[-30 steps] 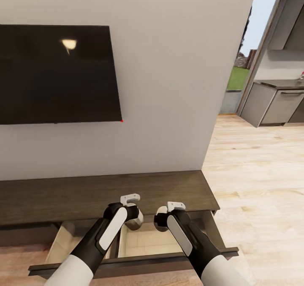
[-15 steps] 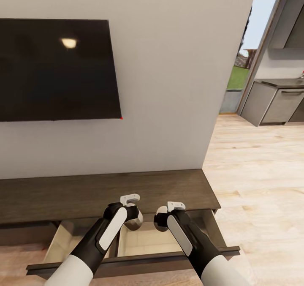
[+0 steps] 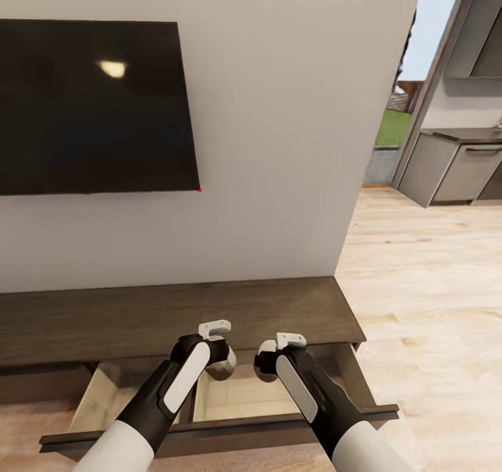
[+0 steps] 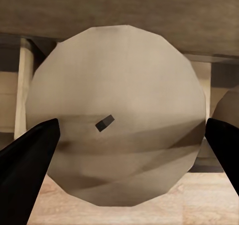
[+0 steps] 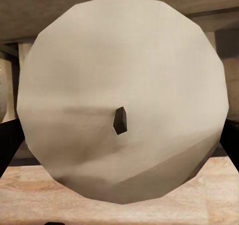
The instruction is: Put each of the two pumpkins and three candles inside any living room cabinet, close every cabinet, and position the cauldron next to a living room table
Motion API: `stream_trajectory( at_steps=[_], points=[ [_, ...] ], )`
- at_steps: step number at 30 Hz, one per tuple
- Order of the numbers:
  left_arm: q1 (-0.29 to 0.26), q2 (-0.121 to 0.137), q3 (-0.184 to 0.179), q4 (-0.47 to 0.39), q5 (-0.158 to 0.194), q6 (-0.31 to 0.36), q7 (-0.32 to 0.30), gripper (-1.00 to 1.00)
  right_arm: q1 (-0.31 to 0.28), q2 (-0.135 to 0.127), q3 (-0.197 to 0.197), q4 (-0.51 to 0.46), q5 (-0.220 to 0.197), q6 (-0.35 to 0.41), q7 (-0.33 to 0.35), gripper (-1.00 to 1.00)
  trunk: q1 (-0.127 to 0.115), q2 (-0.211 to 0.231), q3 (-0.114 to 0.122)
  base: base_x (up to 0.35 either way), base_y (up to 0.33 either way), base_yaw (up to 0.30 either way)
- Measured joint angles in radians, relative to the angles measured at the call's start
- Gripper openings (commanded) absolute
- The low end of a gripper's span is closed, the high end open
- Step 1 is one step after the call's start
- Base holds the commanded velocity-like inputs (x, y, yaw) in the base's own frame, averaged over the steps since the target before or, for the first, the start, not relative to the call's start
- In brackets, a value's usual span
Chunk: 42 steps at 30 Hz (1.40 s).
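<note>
My left gripper [image 3: 222, 366] is shut on a pale round candle [image 4: 119, 85], whose small dark wick shows in the left wrist view between the black fingers [image 4: 30, 155]. A second pale candle [image 5: 119, 75] sits in my right gripper [image 3: 264, 362], which is shut on it. Both hang side by side over the open drawers [image 3: 237, 392] of the long dark-brown cabinet [image 3: 174, 315] against the wall. In the head view each candle [image 3: 226, 370] shows only as a pale lump at the fingertips. The pumpkins and the cauldron are out of view.
A black TV [image 3: 94, 106] hangs on the white wall above the cabinet. The pulled-out drawer front [image 3: 230, 430] lies just under my forearms. To the right, light wood floor [image 3: 425, 298] runs to a doorway and grey kitchen units [image 3: 453, 172].
The whole head view has shifted a little: the TV sits higher and the drawer front slightly higher too, so the camera moved. Both arms hold the same pose with their candles.
</note>
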Motion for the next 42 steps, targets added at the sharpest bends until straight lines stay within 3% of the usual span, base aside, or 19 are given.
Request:
stream_trajectory(
  at_steps=[20, 28, 42],
  points=[
    [0.000, -0.001, -0.010, 0.000, 0.000, 0.000, 0.000, -1.00, 0.000, -0.003, -0.001, 0.000, 0.002, 0.000, 0.000, -1.00, 0.077, -0.140, -0.063, 0.000, 0.000, 0.000],
    [0.000, -0.009, -0.054, 0.000, -0.004, -0.001, 0.002, -1.00, 0.000, -0.004, -0.002, 0.001, 0.002, 0.000, 0.000, -1.00, 0.107, -0.196, -0.088, 0.000, 0.000, 0.000],
    [0.000, -0.009, -0.058, 0.000, -0.007, -0.001, 0.003, -1.00, 0.000, -0.003, -0.002, 0.001, 0.003, -0.001, 0.000, -1.00, 0.161, -0.294, -0.132, 0.000, 0.000, 0.000]
  ],
)
